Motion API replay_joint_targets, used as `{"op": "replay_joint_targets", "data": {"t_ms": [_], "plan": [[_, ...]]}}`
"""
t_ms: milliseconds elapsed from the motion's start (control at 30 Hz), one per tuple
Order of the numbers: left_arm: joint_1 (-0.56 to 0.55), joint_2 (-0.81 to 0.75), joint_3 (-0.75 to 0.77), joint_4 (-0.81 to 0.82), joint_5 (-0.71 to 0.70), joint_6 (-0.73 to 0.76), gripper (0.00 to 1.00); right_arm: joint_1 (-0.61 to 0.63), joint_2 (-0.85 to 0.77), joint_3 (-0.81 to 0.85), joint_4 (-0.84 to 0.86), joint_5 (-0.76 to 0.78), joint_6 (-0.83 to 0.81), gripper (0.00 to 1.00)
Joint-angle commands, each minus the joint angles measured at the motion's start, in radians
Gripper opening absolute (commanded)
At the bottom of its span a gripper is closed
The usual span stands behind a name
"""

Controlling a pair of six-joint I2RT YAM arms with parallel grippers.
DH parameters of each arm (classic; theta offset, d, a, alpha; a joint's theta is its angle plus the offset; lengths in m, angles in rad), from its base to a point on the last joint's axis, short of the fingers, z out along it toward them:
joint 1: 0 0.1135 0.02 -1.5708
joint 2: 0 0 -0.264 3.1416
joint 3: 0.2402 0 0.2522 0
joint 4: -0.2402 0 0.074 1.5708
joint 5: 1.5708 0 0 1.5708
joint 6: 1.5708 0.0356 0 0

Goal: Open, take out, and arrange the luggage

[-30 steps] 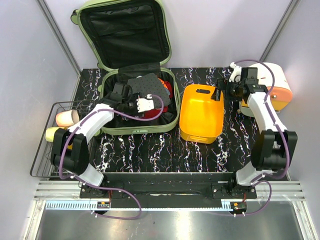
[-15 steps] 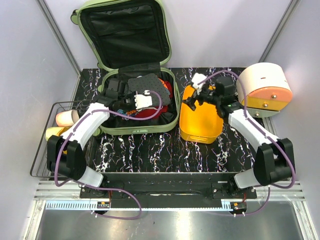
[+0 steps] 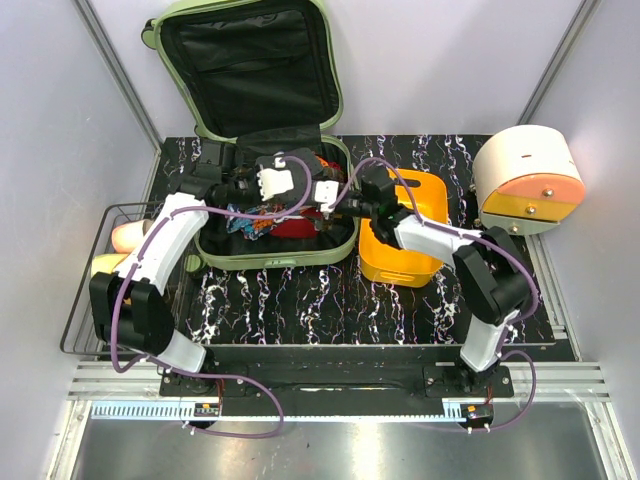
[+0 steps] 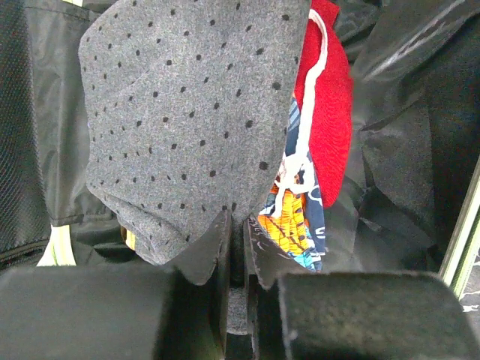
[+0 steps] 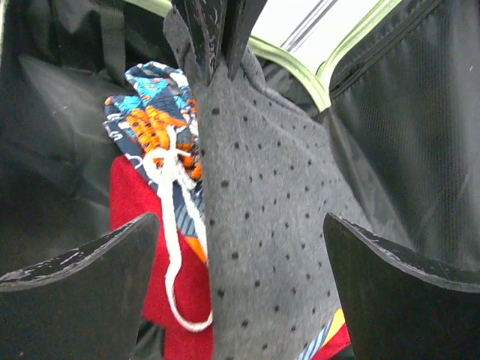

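Pale-green hard-shell luggage (image 3: 275, 259) lies open at the far left of the tabletop (image 3: 300, 295), lid up, so step 1 is done. Your left gripper (image 4: 236, 225) has its jaws pinched on the grey dotted cloth (image 4: 187, 112) inside; your right gripper (image 5: 240, 255) has its jaws spread wide and empty, facing it. The red garment (image 4: 330, 112) and patterned fabric (image 4: 289, 225) lie loose inside the case, and arranging is under way.

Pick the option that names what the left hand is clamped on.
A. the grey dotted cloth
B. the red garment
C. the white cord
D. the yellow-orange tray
A: in the left wrist view the left hand is closed on the edge of the grey dotted cloth, and the right wrist view shows the right hand open on either side of that cloth.
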Motion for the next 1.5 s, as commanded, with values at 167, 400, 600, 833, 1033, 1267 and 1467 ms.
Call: {"op": "replay_joint_targets", "data": {"t_ms": [167,400,600,833,1033,1267,1467], "plan": [[0.018,0.0,0.083,-0.003,0.106,-0.038,0.0,0.078,0.167,0.176,0.132,0.121,-0.181,1.0],[0.02,0.001,0.107,-0.016,0.12,-0.053,0.0,0.098,0.267,0.307,0.104,0.243,-0.229,0.75],[0.031,-0.027,0.129,-0.019,0.1,-0.124,0.14,0.098,0.197,0.342,0.009,0.217,-0.185,0.12],[0.142,-0.099,0.241,0.079,0.1,-0.449,0.88,0.095,0.055,0.51,-0.343,0.275,0.085,0.0],[0.224,-0.127,0.37,0.135,0.068,-0.655,0.99,0.085,-0.049,0.699,-0.826,0.3,0.371,0.0],[0.224,-0.196,0.26,0.165,0.14,-0.722,0.99,-0.064,-0.139,0.718,-1.172,0.226,0.87,0.0],[0.212,-0.248,0.155,0.196,0.172,-0.765,0.99,-0.224,-0.234,0.487,-1.26,0.089,1.246,0.0]]}}
